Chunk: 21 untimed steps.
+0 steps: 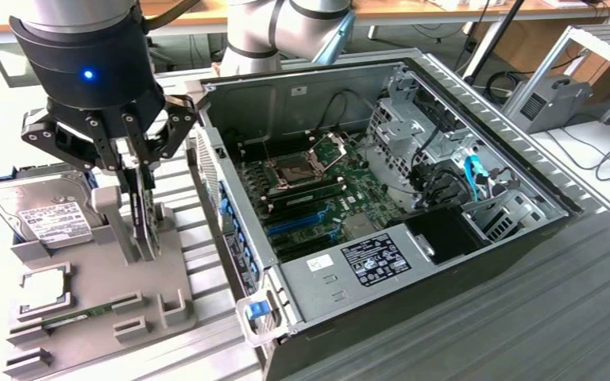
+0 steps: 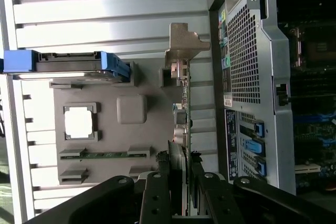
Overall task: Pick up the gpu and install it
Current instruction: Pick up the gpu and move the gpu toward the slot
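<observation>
There is one black metal claw [image 1: 139,178] with two fingers and a small blue light on its round body. The claw is almost closed. Its two fingers press on the two flat sides of one thin dark card, the gpu [image 1: 142,226]. In the wrist view the claw [image 2: 178,174] has the gpu [image 2: 181,114] between its fingers, and the card's shiny silver end piece is at the far end.

The gpu stands up on its thin edge in a slot of one flat grey plastic tray [image 1: 98,278], near the right edge of it. The tray lies on a ribbed silver metal table [image 1: 517,333].

On the tray there are three more things: one shiny silver hard drive in a blue frame [image 1: 45,210], one small square silver chip [image 1: 42,286] and one long thin green memory stick [image 1: 72,317].

Just beside the tray, at the exterior view's right, lies one big grey metal computer box [image 1: 316,278] with its side open. Inside is one green board [image 1: 332,194] with wires. The box's back wall has tiny round holes, and the wrist view shows three blue tabs [image 2: 258,128] there.
</observation>
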Available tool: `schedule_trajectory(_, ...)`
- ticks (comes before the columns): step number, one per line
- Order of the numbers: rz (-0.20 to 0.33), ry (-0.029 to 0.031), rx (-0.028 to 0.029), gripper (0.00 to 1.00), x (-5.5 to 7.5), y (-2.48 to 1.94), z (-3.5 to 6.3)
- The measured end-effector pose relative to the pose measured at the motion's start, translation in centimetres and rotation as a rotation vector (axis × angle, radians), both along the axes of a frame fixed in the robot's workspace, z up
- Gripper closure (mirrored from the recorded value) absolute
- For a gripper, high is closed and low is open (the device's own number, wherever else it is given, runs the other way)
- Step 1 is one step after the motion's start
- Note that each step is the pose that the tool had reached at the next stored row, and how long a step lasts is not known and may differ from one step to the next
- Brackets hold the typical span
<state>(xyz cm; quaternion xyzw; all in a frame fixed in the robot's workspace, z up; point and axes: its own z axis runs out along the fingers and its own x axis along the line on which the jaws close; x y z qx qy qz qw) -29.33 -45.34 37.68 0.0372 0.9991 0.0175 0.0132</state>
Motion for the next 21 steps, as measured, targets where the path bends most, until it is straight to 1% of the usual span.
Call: schedule_trajectory(21,0.000,0.0000,0.0001,0.74,0.00,0.00,1.04)
